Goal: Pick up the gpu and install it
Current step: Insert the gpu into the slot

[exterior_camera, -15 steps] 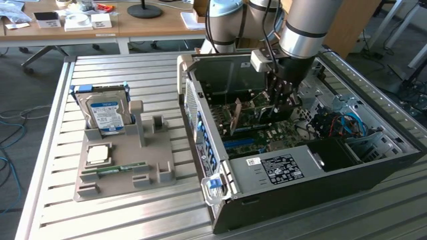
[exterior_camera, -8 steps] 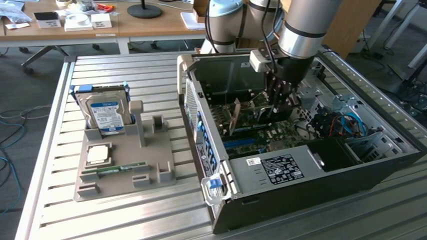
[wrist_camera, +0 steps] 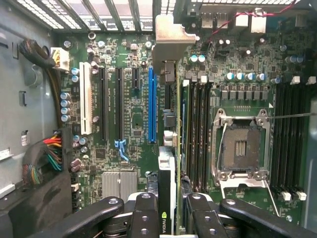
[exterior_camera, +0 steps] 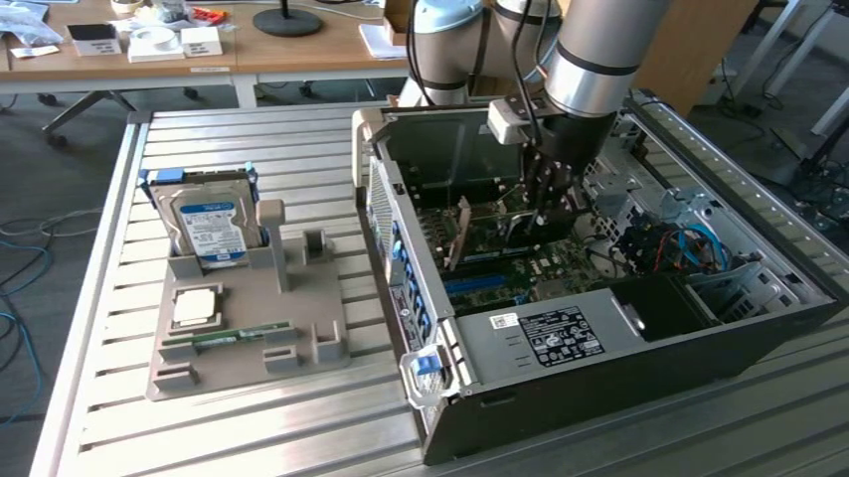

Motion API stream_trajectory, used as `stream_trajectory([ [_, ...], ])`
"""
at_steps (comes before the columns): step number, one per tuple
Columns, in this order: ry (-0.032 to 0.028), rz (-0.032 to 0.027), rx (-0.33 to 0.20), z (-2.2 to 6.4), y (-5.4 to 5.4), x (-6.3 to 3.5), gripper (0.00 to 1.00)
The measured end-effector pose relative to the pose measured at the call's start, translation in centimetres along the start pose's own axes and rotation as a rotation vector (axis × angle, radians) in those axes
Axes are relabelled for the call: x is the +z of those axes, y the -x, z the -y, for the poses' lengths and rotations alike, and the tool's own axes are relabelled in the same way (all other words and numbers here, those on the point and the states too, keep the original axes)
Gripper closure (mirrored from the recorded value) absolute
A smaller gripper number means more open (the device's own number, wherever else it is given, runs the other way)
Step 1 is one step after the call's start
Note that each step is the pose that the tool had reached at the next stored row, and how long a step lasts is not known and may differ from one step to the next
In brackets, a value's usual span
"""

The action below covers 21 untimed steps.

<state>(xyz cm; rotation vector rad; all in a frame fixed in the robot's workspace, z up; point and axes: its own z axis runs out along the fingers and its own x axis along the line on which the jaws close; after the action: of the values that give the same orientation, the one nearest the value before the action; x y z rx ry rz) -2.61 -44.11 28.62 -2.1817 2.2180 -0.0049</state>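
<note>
Tool: the gripper (wrist_camera: 173, 215) is clamped on the gpu (wrist_camera: 177, 148), with one finger against each flat face.
Card position: inside the computer case (exterior_camera: 637, 388), toward 3 o'clock from the parts tray (exterior_camera: 233, 378) in the exterior view. It is held on edge over the motherboard (wrist_camera: 129, 124), just beside the blue slot (wrist_camera: 152, 104) (seating cannot be confirmed).
Handling: judged light and stiff, yet fragile. The fan and contacts are best left untouched.
Hold point: the flat faces near the edge opposite the contacts, clear of the metal bracket (wrist_camera: 168, 37).

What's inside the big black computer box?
A green motherboard, an empty chip socket, and the gpu held in the jaws. The gpu hides the board right under it.
</note>
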Motion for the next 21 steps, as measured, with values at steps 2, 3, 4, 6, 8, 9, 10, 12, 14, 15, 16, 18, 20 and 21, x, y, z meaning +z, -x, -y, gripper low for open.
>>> stream_trajectory([
  [2,0.0,0.0001,0.0,-0.03,0.0,0.0,0.73],
  [3,0.0001,0.0,0.0,-0.04,0.0,0.0,0.73],
  [4,0.0001,0.0,0.0,-0.04,0.0,0.0,0.73],
  [6,0.0001,0.0,0.0,-0.04,0.0,0.0,0.73],
  [8,0.0,0.0001,0.0,-0.14,0.0,0.0,0.73],
  [9,0.0,0.0,0.0,-0.2,0.0,0.0,0.73],
  [10,0.0,0.0001,0.0,-0.25,0.0,0.0,0.73],
  [12,0.0,0.0,0.0,-0.27,0.0,-0.01,0.73],
  [14,0.0,0.0001,0.0,-0.27,-0.01,0.0,0.73],
  [15,0.0,0.0,0.0,-0.27,-0.01,-0.01,0.73],
  [16,0.0,0.0,0.0,-0.29,-0.01,-0.01,0.73],
  [18,0.0,0.0,0.0,-0.39,-0.01,-0.01,0.73],
  [20,0.0001,0.0001,0.0,-0.53,-0.01,-0.01,0.73],
  [21,0.0001,0.0001,0.0,-0.58,-0.01,-0.01,0.73],
])
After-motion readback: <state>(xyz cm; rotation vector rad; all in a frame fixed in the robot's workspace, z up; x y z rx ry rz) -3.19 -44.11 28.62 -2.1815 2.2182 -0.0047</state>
